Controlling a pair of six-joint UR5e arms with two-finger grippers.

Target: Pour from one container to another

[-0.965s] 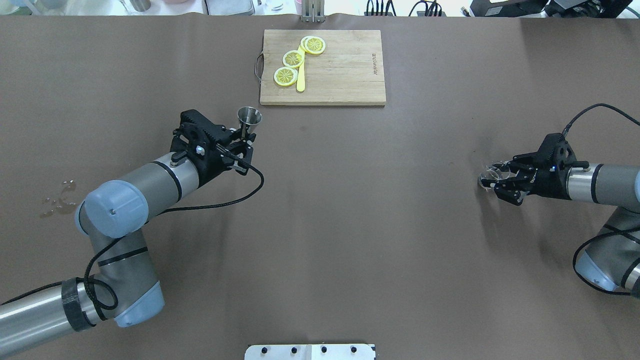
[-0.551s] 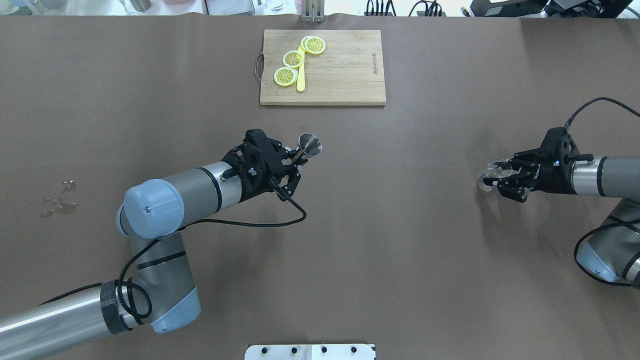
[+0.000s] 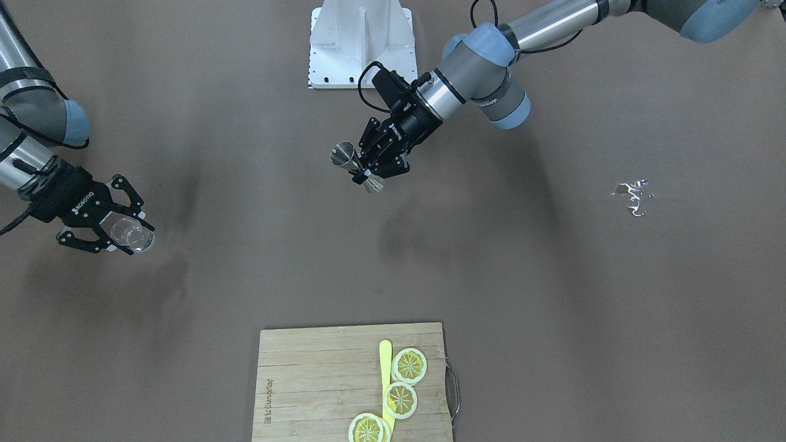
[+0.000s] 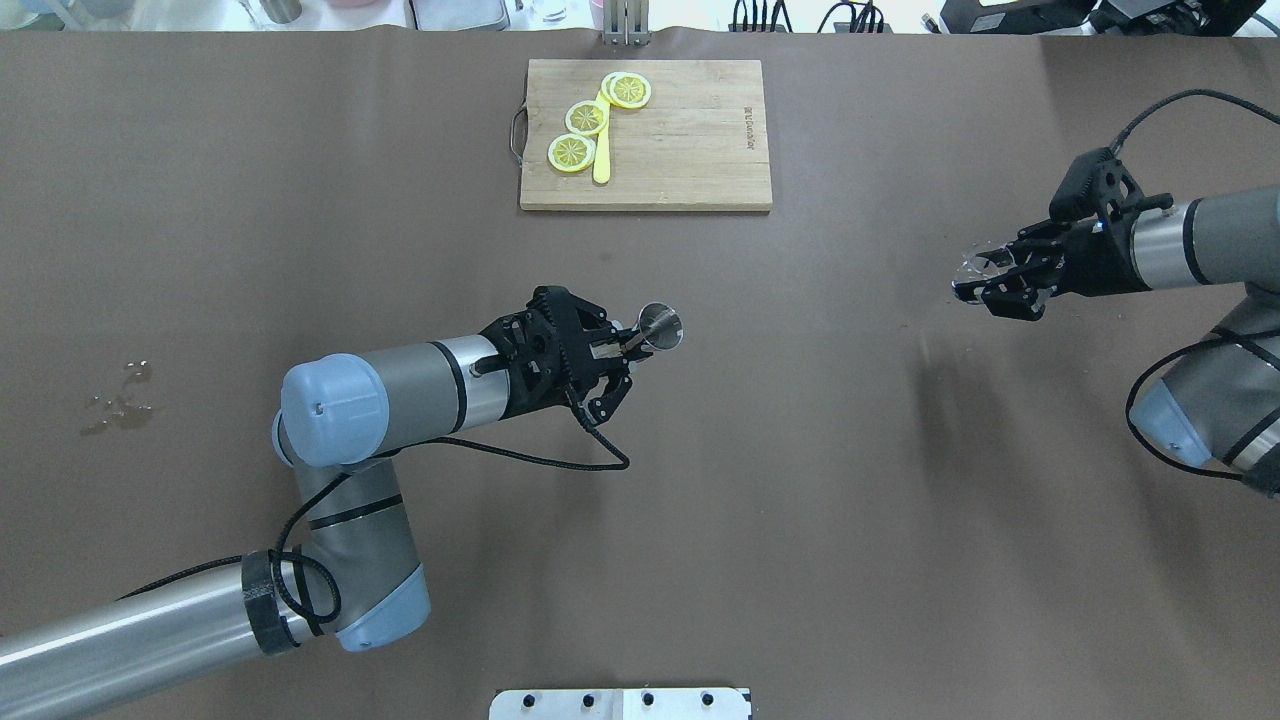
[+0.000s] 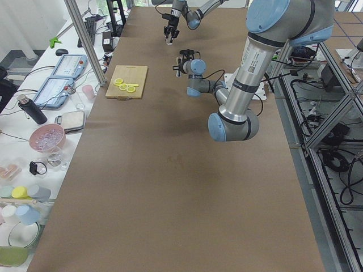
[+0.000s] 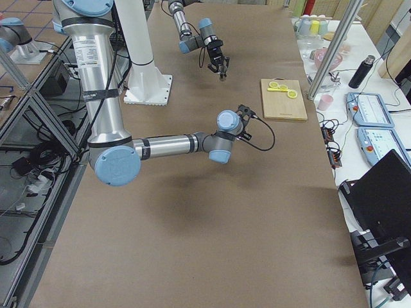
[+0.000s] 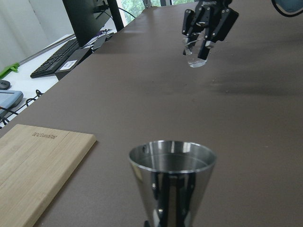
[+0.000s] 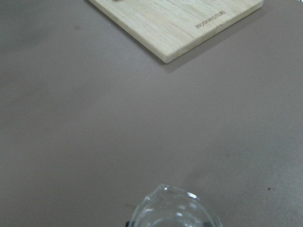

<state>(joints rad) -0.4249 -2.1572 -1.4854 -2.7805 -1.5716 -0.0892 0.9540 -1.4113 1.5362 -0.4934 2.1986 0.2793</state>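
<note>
The steel jigger [image 4: 660, 326] is held tilted to the right above the middle of the table, its waist clamped by my left gripper [image 4: 628, 346], which is shut on it. In the left wrist view the jigger's [image 7: 172, 182] open upper cone fills the foreground. The clear glass [image 4: 973, 269] hangs above the table at the right, my right gripper [image 4: 985, 284] shut around it. From the front the glass [image 3: 131, 235] shows at the left and the jigger [image 3: 352, 162] near the centre. A wide stretch of table separates them.
A wooden cutting board [image 4: 680, 140] with lemon slices [image 4: 587, 117] and a yellow knife lies at the far centre. A small spill [image 4: 118, 402] glistens on the left. The white base plate [image 3: 360, 43] sits at the robot's edge.
My left arm has carried the jigger rightward and nearer, toward the table's centre. The right gripper has risen and moved farther away with the glass.
</note>
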